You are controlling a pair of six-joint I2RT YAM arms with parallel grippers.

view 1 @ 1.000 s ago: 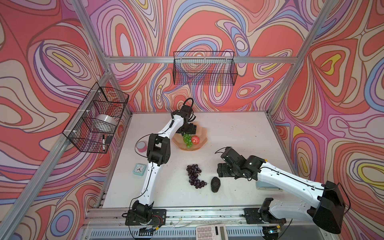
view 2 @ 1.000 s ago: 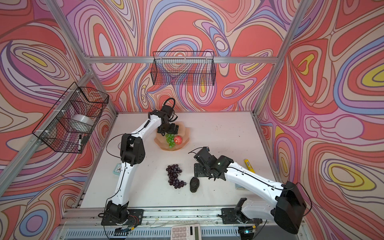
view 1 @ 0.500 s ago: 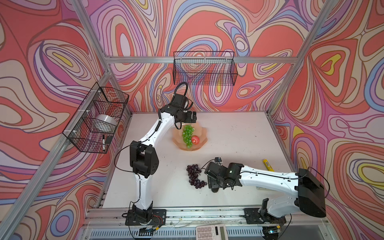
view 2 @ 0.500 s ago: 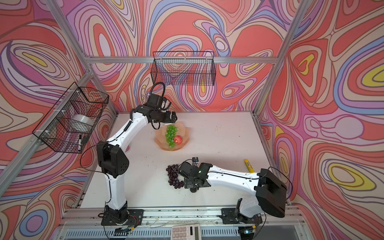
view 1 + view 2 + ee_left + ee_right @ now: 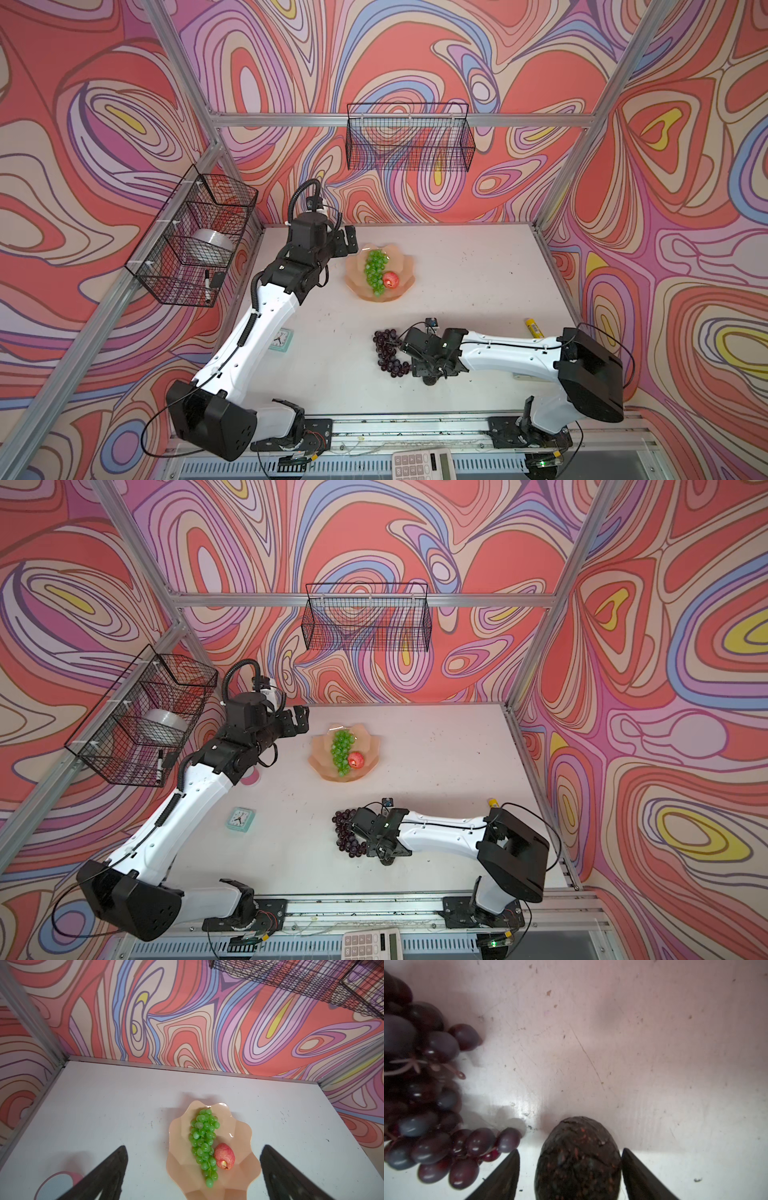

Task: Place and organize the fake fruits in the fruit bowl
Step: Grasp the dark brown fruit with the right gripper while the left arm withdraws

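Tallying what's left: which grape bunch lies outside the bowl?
The dark purple grape bunch: it lies on the bare table beside the right gripper, while the green grape bunch rests inside the fruit bowl next to the red apple.

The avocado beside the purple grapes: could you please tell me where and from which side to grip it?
Take the avocado across its broad middle, from above, a finger on each long side, as the right tool straddles it. It lies flat and narrows toward its end, where fingers could slip. The purple grapes lie close on one side.
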